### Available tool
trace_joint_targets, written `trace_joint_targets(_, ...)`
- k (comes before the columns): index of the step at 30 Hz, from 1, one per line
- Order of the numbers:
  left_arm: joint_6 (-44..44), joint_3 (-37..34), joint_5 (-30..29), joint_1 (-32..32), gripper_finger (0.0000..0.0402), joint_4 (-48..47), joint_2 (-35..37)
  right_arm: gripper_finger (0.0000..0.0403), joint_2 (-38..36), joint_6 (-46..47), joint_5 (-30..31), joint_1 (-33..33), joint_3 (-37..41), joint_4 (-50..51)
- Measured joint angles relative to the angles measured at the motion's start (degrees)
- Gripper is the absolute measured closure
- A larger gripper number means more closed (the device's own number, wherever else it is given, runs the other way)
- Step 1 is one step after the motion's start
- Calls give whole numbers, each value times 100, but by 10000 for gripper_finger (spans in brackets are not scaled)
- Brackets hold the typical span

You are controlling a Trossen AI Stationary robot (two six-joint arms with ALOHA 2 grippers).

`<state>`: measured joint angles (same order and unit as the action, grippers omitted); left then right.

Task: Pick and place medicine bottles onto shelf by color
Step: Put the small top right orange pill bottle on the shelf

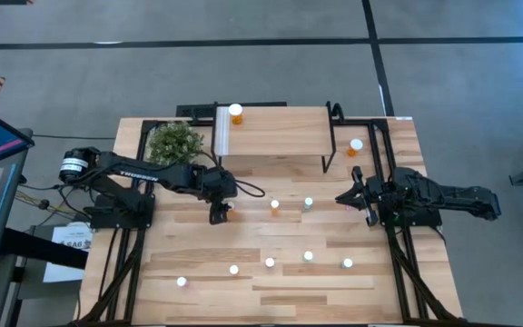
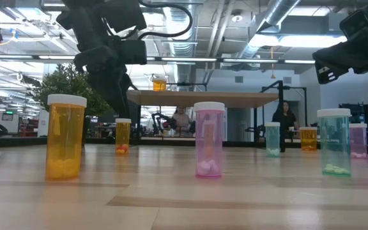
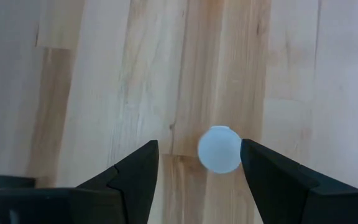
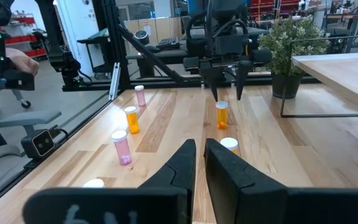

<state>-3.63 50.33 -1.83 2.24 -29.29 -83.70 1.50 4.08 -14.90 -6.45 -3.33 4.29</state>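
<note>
My left gripper (image 1: 218, 214) is open and points down over a small orange bottle with a white cap (image 3: 219, 149) that stands on the table left of centre. Its fingers stand on either side of the cap, apart from it. The right wrist view shows the fingertips (image 4: 225, 93) just above this bottle (image 4: 222, 116). My right gripper (image 1: 341, 198) is slightly open and empty, held level above the table at the right. The shelf (image 1: 275, 136) stands at the far middle, with one orange bottle (image 1: 235, 113) on its far left corner.
An orange bottle (image 1: 275, 208) and a green bottle (image 1: 308, 203) stand between the grippers. Several more bottles stand in a row near the front (image 1: 270, 262). One orange bottle (image 1: 356, 145) stands on the table right of the shelf. A potted plant (image 1: 175, 141) stands left of the shelf.
</note>
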Motion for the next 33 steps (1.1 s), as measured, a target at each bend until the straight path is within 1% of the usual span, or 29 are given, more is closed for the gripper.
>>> trace_joint_targets(11, -39, -1, -24, -73, 187, 210, -105, 342, -2, 1, 0, 1, 0, 0)
trace_joint_targets(27, -5, 0, 5, -105, 187, 244, -830, 342, 39, 0, 0, 0, 0, 2)
trace_joint_targets(30, 9, 0, 5, -105, 197, 327, -833, 342, 37, 0, 0, 0, 0, 3)
trace_joint_targets(33, 14, 0, 5, -105, 219, 338, -814, 342, 37, 1, 0, 2, 0, 2)
